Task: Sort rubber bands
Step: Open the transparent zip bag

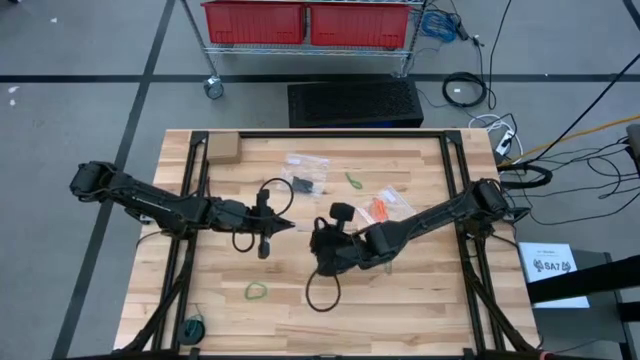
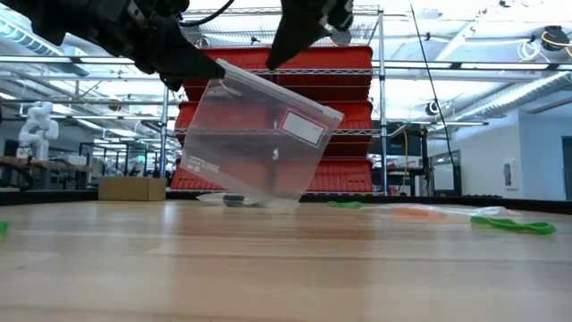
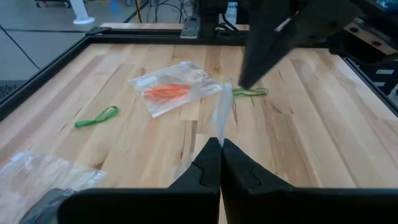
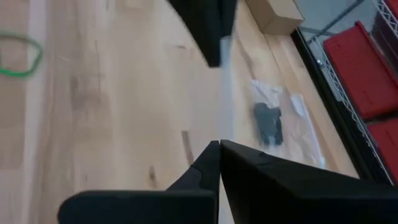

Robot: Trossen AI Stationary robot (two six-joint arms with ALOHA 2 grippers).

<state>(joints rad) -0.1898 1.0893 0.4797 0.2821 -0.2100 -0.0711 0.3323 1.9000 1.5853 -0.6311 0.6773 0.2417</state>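
A clear zip bag (image 2: 259, 134) with a white label hangs tilted above the middle of the table. My left gripper (image 1: 288, 226) is shut on its upper corner, and my right gripper (image 1: 317, 238) is shut just above its top edge a little farther along. Loose green rubber bands lie flat on the wood: one (image 1: 255, 290) near the front, one (image 1: 353, 180) farther back. Orange-red bands (image 3: 166, 92) sit inside a second clear bag lying flat. Black bands (image 4: 268, 121) sit inside a third bag near the far edge. My left gripper pinches the bag's upper corner (image 2: 217, 64) between its two fingers, coming almost level from the table's left. The bag hangs below it, tilted and clear of the table. My right gripper comes slanting down from the right. In its wrist view the bag's top edge (image 4: 227, 93) runs past its shut fingertips.
A small cardboard box (image 1: 221, 148) sits at the table's far left corner. A black cable loop (image 1: 320, 290) hangs under the right arm, another (image 1: 243, 240) by the left. A green roll (image 1: 193, 326) lies at the near left edge. Bare wood shows near the front right.
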